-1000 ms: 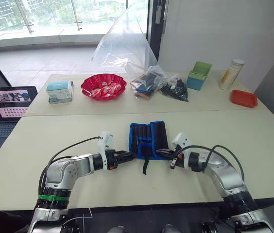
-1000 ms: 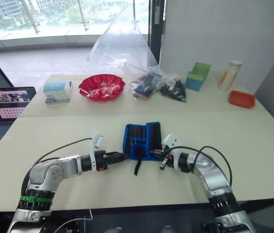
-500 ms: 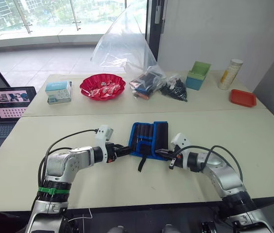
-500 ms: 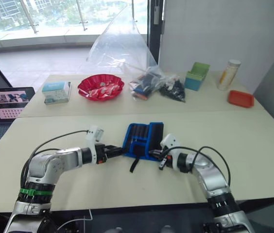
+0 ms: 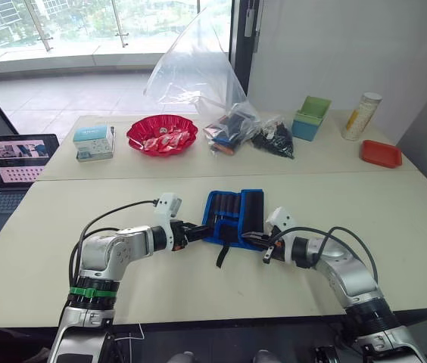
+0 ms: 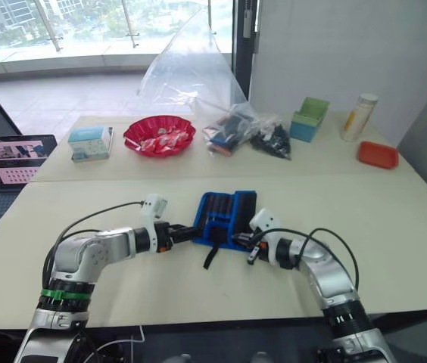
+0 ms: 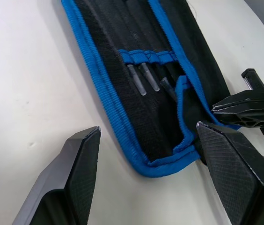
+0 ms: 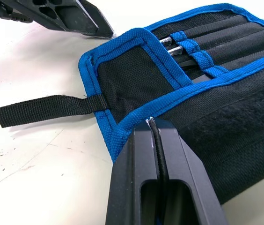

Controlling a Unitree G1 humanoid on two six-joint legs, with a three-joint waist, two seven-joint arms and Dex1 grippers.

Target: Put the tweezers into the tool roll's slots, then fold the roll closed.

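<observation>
Roll (image 5: 232, 216) lies flat on table (image 5: 395, 227), near the middle, between both grippers; tweezers (image 7: 141, 77) sit in slots (image 7: 147, 56), tips showing; strap (image 8: 43, 108) trails off roll's near end; left gripper (image 7: 146, 161) fingers spread wide at roll's left corner; right gripper (image 8: 154, 140) pinched together on roll's blue edge.

Tool roll (image 5: 232, 218) flat, open on table, strap (image 8: 43, 108) trailing; tweezers (image 7: 141, 78) tucked in slots (image 8: 195, 51).
</observation>
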